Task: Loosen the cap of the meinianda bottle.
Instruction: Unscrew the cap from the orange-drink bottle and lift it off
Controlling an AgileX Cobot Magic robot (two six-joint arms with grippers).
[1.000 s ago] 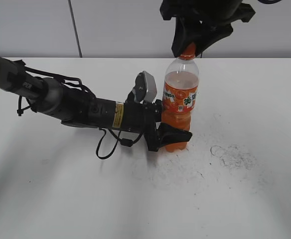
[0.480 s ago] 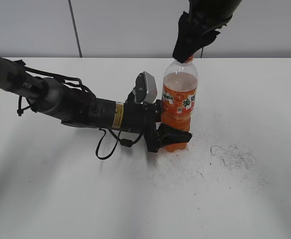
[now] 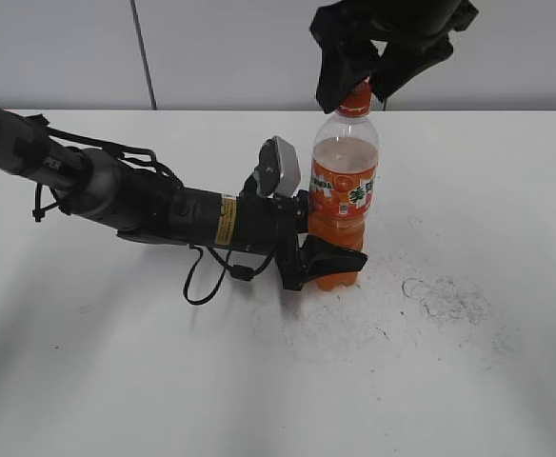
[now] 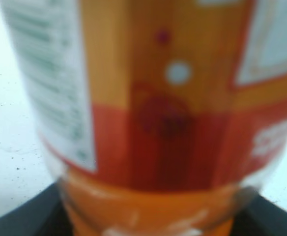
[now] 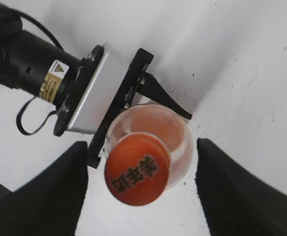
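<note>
- Orange meinianda bottle (image 3: 344, 200) stands upright on our white tabletop (image 3: 468, 381).
- Left claw (image 3: 326, 262) pinches its base.
- Right claw (image 5: 141, 167) spread wide, straddling the cap (image 5: 137, 168) without contact.

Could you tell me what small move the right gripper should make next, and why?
Probably close on the cap. The right gripper is open, its fingers apart on either side of the cap, while the left gripper is clamped on the lower part of the upright meinianda bottle.

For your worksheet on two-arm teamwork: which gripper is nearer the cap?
Right. The right gripper hangs open around the cap; the left gripper clamps the bottle near its base.
</note>
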